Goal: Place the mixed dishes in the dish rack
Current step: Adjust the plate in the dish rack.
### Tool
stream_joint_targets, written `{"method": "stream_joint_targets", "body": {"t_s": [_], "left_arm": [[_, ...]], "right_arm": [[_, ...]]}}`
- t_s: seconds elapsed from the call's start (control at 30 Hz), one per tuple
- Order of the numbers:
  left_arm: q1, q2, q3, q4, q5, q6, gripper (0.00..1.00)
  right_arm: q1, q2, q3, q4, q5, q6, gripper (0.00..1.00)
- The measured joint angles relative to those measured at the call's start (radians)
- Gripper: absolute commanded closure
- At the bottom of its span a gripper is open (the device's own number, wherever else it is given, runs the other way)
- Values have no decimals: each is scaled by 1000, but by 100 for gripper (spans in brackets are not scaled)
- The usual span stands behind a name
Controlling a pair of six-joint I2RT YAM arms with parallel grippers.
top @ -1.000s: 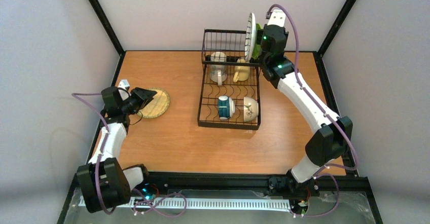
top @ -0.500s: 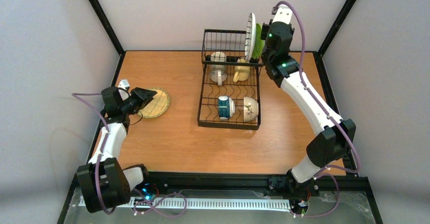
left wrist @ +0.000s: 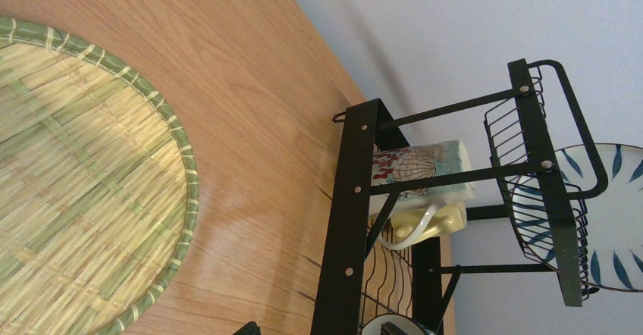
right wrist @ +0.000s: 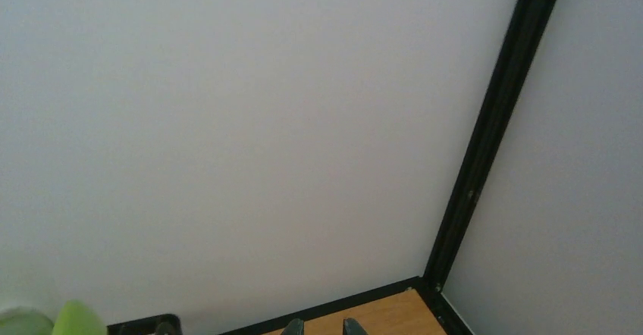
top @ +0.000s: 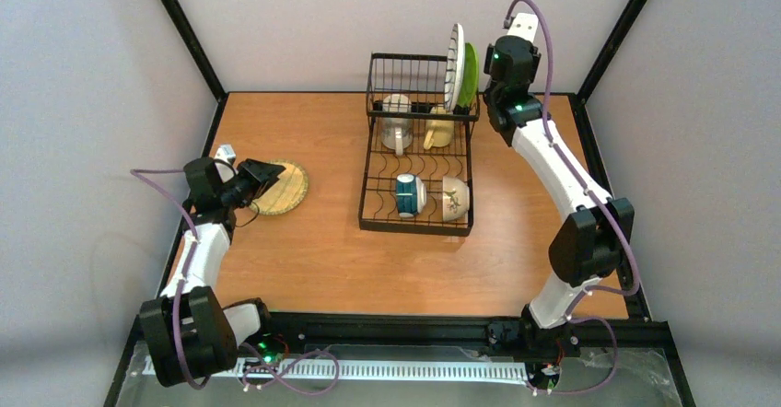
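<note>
Tabletop [top: 313,250] — tan plate [top: 290,189] near left edge, dish rack [top: 415,226] well apart

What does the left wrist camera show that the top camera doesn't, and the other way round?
Only the left wrist view: the close weave and green-bound rim of the round tan woven plate, and the printed pattern on the cream mug.

Only the top view: the left arm and right arm, the lime-green plate and the cream bowl at the rack's near end.

Both: that plate and mug, the black wire dish rack, the pale yellow mug, the white plate with dark stripes and the wooden table.
</note>
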Motion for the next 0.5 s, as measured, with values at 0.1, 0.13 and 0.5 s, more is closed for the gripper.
{"method": "stream_joint_targets", "body": {"t_s": [0.1, 0.13, 0.5], "left_arm": [[0, 1, 0, 0, 0, 0, 11], [0, 2, 0, 0, 0, 0, 11], [0, 2, 0, 0, 3, 0, 11]], "right_arm": [[0, 23, 13, -22, -24, 16, 72], [0, 28, 16, -32, -29, 24, 72], [0, 35, 15, -84, -61, 89, 72]]}}
